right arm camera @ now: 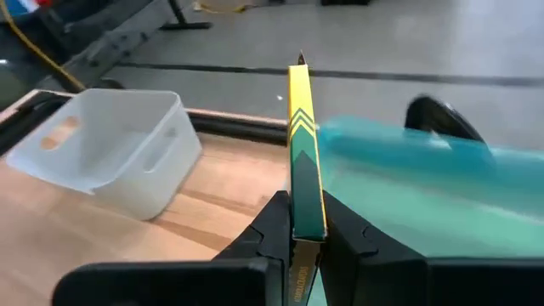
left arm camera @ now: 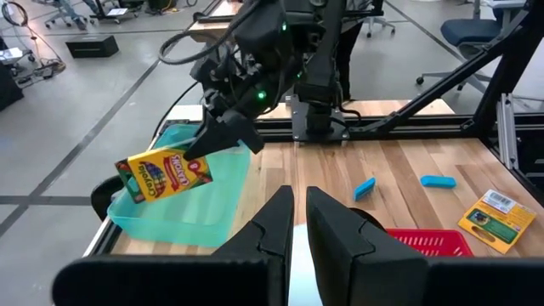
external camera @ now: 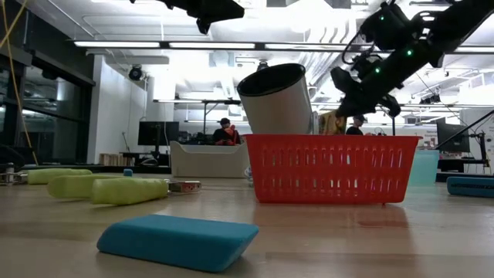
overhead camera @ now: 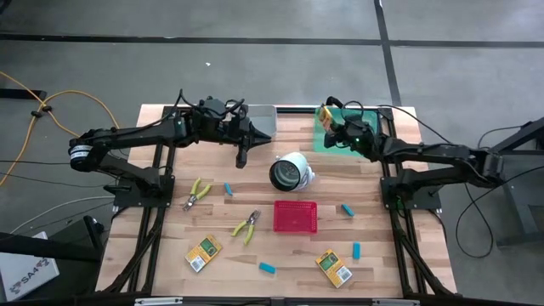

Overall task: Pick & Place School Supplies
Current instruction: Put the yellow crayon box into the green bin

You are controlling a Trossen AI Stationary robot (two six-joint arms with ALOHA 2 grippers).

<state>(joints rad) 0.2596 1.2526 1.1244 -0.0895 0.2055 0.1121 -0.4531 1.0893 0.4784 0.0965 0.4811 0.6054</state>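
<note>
A yellow-and-green crayon box (left arm camera: 161, 174) hangs over the green tray (left arm camera: 183, 212) at the table's far right, with my right gripper (right arm camera: 297, 234) shut on it. Two more crayon boxes (overhead camera: 204, 252) (overhead camera: 333, 267) lie flat near the front edge. Two yellow-green-handled pliers (overhead camera: 197, 192) (overhead camera: 247, 226) lie left of centre. Several light-blue blocks (overhead camera: 228, 189) (overhead camera: 347, 209) are scattered on the wood. My left gripper (overhead camera: 241, 155) hovers shut and empty above the table's far middle, near the white cylinder (overhead camera: 291, 171). My right gripper pinches the crayon box by its two broad faces (right arm camera: 299, 204) between its two fingers, at one end of the box (left arm camera: 201, 163). The fingers slant down from the table's right. The box sticks out beyond the fingertips, tilted and clear above the tray.
A red basket (overhead camera: 295, 216) stands at the middle of the table, in front of the tipped white cylinder. A grey bin (right arm camera: 110, 149) sits at the far edge, left of the tray. A person (external camera: 225, 133) sits in the room beyond.
</note>
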